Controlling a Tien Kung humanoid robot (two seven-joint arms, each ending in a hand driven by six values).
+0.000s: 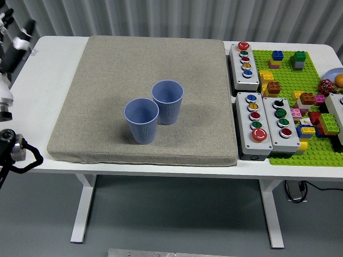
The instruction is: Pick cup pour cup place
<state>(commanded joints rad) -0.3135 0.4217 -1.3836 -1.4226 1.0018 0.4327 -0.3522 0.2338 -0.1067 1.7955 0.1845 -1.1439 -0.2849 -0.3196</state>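
Note:
Two blue ribbed cups stand upright and touching on the grey mat (102, 69). The nearer cup (141, 121) is left of and in front of the farther cup (167, 101). I cannot see anything inside either one. My left hand (15, 33) is raised at the picture's far left edge, well away from the cups, with its fingers spread and holding nothing. My right arm is out of view.
Three grey button boxes (257, 123) stand right of the mat. A green baseplate (289, 75) with several loose bricks lies at the far right. The left arm's wrist and cable (13, 152) hang beside the table's left edge.

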